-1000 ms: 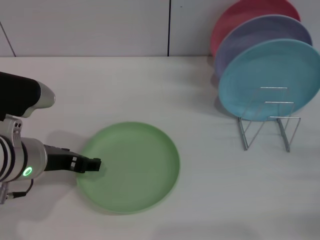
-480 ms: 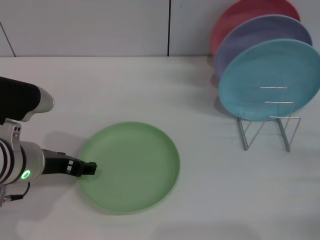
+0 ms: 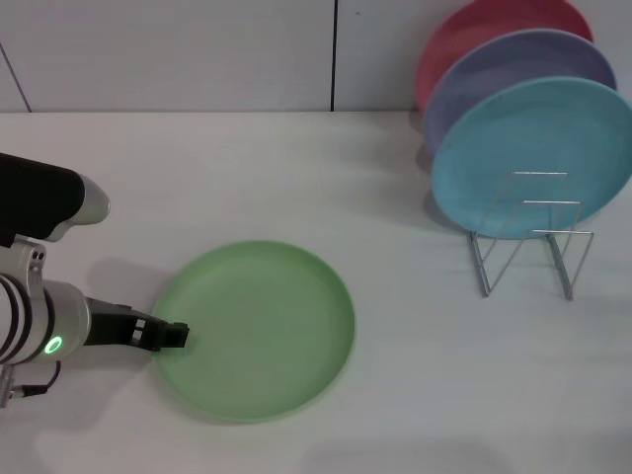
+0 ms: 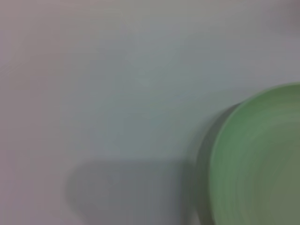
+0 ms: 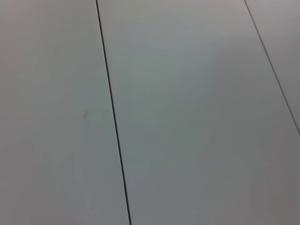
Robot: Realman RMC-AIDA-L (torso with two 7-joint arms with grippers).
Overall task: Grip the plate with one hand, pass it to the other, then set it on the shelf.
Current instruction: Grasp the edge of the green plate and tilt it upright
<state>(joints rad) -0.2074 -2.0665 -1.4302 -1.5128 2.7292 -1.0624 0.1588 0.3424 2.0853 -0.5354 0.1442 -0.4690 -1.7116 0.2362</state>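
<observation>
The light-green plate (image 3: 262,331) lies flat on the white table, front and left of centre. My left gripper (image 3: 174,336), black, on the arm with the green ring, sits low at the plate's left rim, its tip just meeting the edge. The left wrist view catches only part of the plate (image 4: 262,164) and bare table. The wire shelf (image 3: 528,247) stands at the right, its front loops bare. My right gripper is out of view; its wrist camera faces a plain panelled wall.
A teal plate (image 3: 533,158), a lavender plate (image 3: 513,64) and a pink plate (image 3: 474,30) lean upright in the rack's rear slots. The white table (image 3: 395,395) runs back to a grey wall.
My left gripper has drawn back to the left and slightly down, from over the plate's inner left side to its rim. The plate has not moved.
</observation>
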